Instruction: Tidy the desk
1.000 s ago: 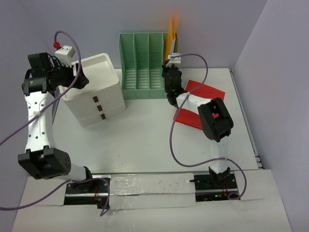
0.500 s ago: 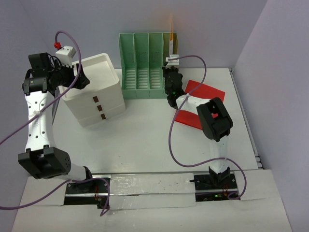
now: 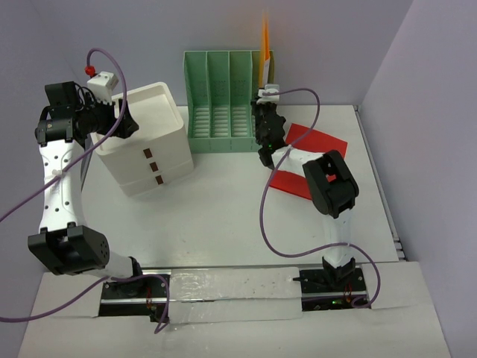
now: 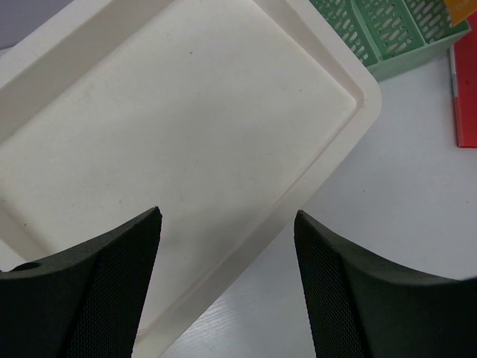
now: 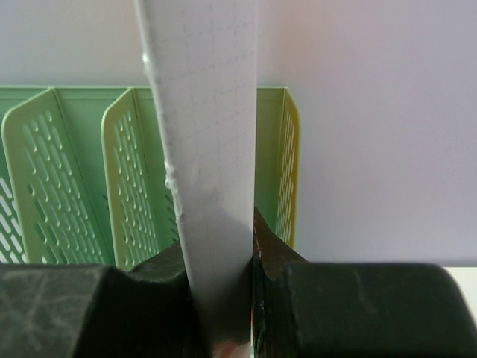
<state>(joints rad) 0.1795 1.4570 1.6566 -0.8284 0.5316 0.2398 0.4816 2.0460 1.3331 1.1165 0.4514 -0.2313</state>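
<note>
The white desk [image 3: 223, 209] carries a green slotted file holder [image 3: 220, 101] at the back. My right gripper [image 3: 267, 112] is shut on an orange-covered book [image 3: 264, 45] and holds it upright at the holder's rightmost slot. In the right wrist view the book's white page edge [image 5: 209, 149] rises between my fingers [image 5: 216, 261], with the holder [image 5: 67, 171] behind it. My left gripper [image 3: 123, 119] is open and empty over the white three-drawer box [image 3: 149, 142]. The left wrist view shows its fingers [image 4: 227, 216] above the box's top tray [image 4: 186, 112].
A red folder [image 3: 317, 142] lies flat on the desk right of the holder, under my right arm; it shows at the edge of the left wrist view [image 4: 466, 97]. Walls stand behind and to the right.
The orange book has gone from tilted to upright, and my right gripper has shifted slightly toward the holder. The left arm has barely moved.
</note>
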